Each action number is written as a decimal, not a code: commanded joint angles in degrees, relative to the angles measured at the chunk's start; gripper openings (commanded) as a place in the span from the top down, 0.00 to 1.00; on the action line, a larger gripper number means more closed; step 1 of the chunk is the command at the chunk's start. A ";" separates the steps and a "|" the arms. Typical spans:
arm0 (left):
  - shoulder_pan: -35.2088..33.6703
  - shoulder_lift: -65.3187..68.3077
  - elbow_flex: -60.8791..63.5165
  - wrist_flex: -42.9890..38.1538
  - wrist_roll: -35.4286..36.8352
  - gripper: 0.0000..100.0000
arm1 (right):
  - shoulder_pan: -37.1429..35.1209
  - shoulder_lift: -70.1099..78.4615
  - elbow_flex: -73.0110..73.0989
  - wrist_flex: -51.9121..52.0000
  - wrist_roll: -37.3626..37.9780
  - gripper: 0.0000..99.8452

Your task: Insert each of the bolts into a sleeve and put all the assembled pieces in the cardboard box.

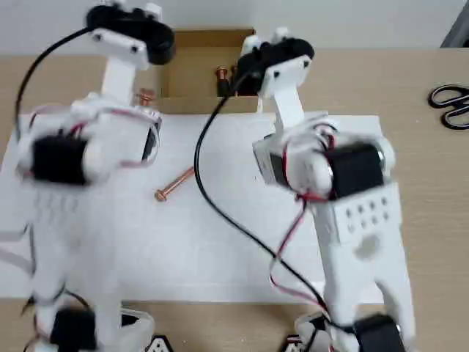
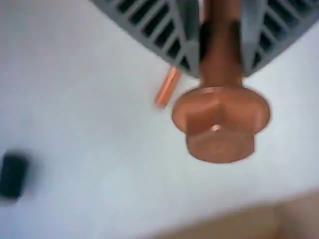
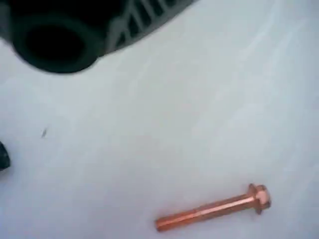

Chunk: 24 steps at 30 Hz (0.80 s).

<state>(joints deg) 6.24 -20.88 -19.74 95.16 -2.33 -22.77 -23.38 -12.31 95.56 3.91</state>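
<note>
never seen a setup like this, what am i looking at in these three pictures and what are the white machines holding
These are two small white robot arms side by side at a table. The high view is from a fixed camera looking down over them; the other two come from cameras on each arm's wrist, looking past its hand. The left hand is shut on a copper bolt, head toward the camera. The right hand appears to hold a black sleeve, a short tube. On the white sheet lies a loose bolt. Behind it stands the cardboard box with copper pieces inside, and scissors lie off to the side.
</note>
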 commanded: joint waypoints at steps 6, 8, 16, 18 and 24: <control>6.15 -22.51 27.21 -20.84 13.01 0.99 | -3.56 -20.35 20.66 -7.34 -4.84 1.00; 7.30 -25.49 33.27 -25.32 17.23 0.99 | -4.26 -25.19 27.25 -12.26 -6.59 1.00; 8.97 -34.02 51.12 -40.70 27.78 0.99 | -8.48 -42.24 50.81 -25.98 -6.86 1.00; 10.29 -35.43 54.64 -42.20 28.40 0.99 | -8.48 -46.02 55.65 -29.58 -6.86 1.00; 13.89 -37.36 60.79 -45.98 28.31 0.99 | -10.77 -54.64 70.07 -37.32 -6.42 1.00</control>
<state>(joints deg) 18.81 -56.57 40.04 52.70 25.71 -32.35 -74.46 53.45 61.54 -2.33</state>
